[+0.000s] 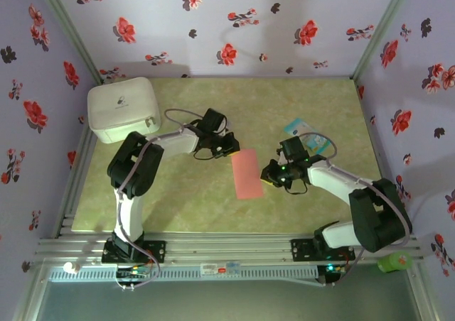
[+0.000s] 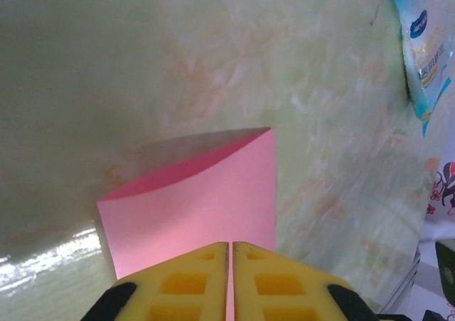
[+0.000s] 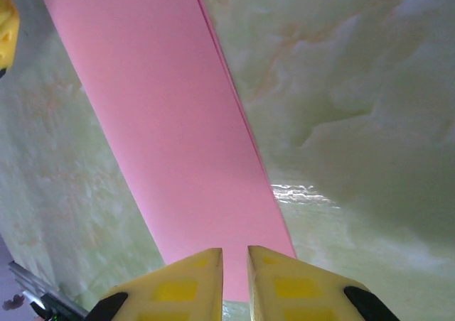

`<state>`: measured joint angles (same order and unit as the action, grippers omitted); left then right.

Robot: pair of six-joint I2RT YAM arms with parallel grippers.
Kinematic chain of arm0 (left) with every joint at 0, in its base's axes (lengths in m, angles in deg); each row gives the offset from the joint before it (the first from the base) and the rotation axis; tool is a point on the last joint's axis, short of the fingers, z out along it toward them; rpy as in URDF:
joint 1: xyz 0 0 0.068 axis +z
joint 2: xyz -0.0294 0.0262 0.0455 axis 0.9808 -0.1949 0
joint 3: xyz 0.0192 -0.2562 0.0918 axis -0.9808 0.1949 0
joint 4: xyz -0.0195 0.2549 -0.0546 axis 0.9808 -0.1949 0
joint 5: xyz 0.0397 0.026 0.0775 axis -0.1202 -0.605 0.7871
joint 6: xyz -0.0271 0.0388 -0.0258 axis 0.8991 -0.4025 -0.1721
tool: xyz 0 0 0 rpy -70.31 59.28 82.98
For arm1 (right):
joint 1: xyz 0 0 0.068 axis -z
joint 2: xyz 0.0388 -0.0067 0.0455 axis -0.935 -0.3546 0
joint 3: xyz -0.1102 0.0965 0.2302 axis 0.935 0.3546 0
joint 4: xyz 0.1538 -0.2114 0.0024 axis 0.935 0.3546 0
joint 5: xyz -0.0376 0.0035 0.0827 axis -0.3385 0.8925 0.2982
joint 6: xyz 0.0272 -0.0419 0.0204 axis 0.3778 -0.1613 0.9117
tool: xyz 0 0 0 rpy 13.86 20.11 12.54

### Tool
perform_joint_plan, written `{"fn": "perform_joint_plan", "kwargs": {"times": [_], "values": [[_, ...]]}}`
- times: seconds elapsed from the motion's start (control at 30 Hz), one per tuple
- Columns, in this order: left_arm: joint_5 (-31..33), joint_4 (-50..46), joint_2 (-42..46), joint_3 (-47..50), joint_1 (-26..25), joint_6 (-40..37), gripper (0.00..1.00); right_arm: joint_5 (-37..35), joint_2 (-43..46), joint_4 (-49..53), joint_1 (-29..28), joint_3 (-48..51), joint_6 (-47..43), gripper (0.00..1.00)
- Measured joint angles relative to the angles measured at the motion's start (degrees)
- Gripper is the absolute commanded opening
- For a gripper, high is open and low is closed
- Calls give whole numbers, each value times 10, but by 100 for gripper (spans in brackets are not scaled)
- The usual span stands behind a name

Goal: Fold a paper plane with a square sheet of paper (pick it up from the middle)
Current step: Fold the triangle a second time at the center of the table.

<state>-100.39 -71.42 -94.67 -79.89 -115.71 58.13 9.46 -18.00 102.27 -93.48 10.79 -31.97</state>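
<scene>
My left pincer (image 1: 233,149) and right pincer (image 1: 266,175) meet over the square sheet of paper (image 1: 247,173), which lies doubled over into a salmon-pink oblong on the green marbled table (image 1: 298,101), well to the right of the white box (image 1: 122,109) and nearer the arm bases than it.

The left pincer sits between the white box and the sheet, at the sheet's end closest to the box. Seen from the left wrist, the left pincer (image 2: 230,253) has its yellow fingers pressed together on the sheet's (image 2: 206,207) edge, with pink showing in the slit between them and the upper layer bowing up off the table.

The right pincer works the side of the sheet turned away from the white box. From the right wrist, the right pincer (image 3: 234,253) shows a narrow gap at the paper's (image 3: 178,122) corner; whether it grips, I cannot tell.

A teal-and-white packet (image 1: 302,129) lies farther still from the white box, beyond the sheet.
</scene>
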Motion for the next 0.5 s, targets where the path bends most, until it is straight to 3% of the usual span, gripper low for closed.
{"fn": "perform_joint_plan", "kwargs": {"times": [0.3,0.5], "values": [[-26,53,-29,33,4,7,11,19,-24,-7,0,0,4,21],[-31,76,-35,47,5,9,10,19,-28,-7,0,1,4,31]]}}
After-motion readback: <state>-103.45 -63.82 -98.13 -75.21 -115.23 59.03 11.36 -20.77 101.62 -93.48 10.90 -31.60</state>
